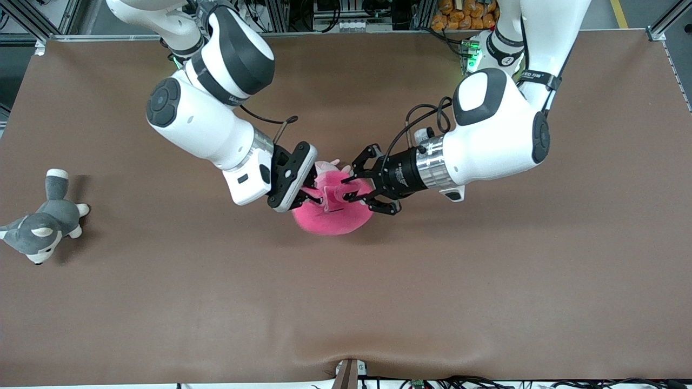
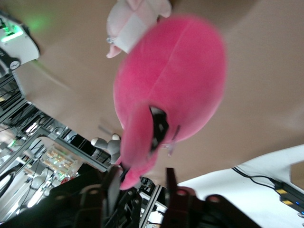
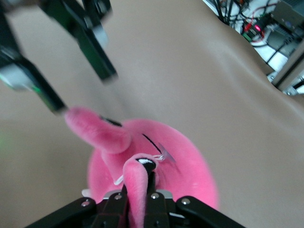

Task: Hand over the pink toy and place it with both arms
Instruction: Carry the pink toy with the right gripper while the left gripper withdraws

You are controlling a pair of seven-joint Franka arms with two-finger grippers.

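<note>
**Pink plush caught between two grippers mid-handover**

The bright hot-pink, round plush toy with floppy ears hung above the middle of the brown tabletop, suspended between the two arms rather than resting on the surface, judging by the wrist views. The right gripper, reaching in from the right arm's end, had its fingers clenched tight on one floppy pink ear; that pinch appeared to carry the toy's weight. The left gripper met it from the left arm's end. In the right wrist view its fingers stood parted, with the toy's other ear touching only one fingertip, so it looked released or letting go rather than gripping. This probably marked the exchange itself: the toy was held high so the receiving arm could take a free ear. A small pale-pink-and-white plush animal lay on the tabletop just beside the toy, farther from the front camera. A grey-and-white plush dog lay well apart, toward the right arm's end
</note>
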